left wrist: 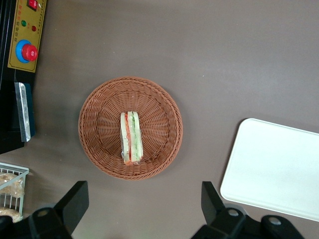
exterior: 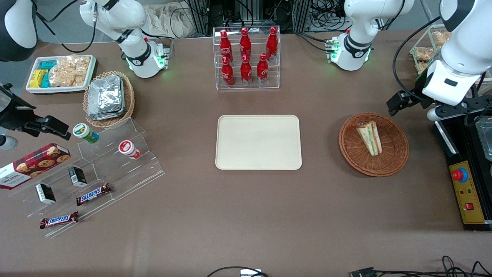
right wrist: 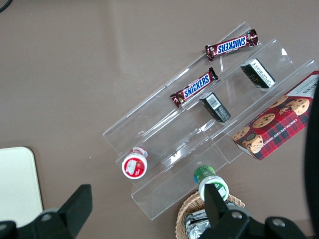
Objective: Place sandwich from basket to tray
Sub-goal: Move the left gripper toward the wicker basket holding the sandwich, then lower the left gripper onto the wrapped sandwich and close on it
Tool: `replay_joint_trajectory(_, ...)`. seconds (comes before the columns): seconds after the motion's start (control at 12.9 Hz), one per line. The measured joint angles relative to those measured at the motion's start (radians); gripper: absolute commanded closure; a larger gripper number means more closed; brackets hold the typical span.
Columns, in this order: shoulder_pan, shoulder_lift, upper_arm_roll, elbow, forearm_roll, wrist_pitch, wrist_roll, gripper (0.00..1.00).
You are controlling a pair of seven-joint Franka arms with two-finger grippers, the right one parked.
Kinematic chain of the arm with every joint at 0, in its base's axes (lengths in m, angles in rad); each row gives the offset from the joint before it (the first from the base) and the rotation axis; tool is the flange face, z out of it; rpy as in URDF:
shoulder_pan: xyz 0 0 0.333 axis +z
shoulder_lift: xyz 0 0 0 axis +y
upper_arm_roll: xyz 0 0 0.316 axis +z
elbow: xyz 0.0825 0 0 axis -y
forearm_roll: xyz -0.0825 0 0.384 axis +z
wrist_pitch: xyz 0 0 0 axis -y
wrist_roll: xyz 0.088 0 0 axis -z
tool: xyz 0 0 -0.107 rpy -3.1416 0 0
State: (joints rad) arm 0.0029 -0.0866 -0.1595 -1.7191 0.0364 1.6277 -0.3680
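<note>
The sandwich [exterior: 369, 137] [left wrist: 130, 138], a pale wedge with green and red-pink layers, lies on its side in the round reddish-brown basket [exterior: 348, 152] [left wrist: 94, 144]. The cream tray [exterior: 258, 142] [left wrist: 274, 169] lies bare at the table's middle, beside the basket toward the parked arm's end. My gripper [exterior: 401, 103] [left wrist: 144, 206] hangs high above the table by the basket's rim, on the side toward the working arm's end. It is open, its black fingers [left wrist: 75, 204] wide apart with only bare table between them.
A clear rack of red bottles [exterior: 246, 57] stands farther from the front camera than the tray. A black control box with a red button [exterior: 467, 192] [left wrist: 26, 52] sits at the working arm's end. A stepped acrylic shelf with snacks [exterior: 96, 173], a tan basket of foil packs [exterior: 108, 98] and a white snack tray [exterior: 61, 73] lie toward the parked arm's end.
</note>
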Motion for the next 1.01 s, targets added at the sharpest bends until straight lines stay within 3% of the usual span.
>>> replay_joint_trajectory(0.54, -0.005, 0.01, 0.013, -0.03, 0.0, -0.031, 0.0, 0.0)
replay_joint_trajectory(0.78, -0.004, 0.014, 0.097, -0.196, 0.0, 0.114, 0.0, 0.0)
replay_joint_trajectory(1.01, -0.003, 0.02, 0.147, -0.431, -0.002, 0.382, -0.02, 0.0)
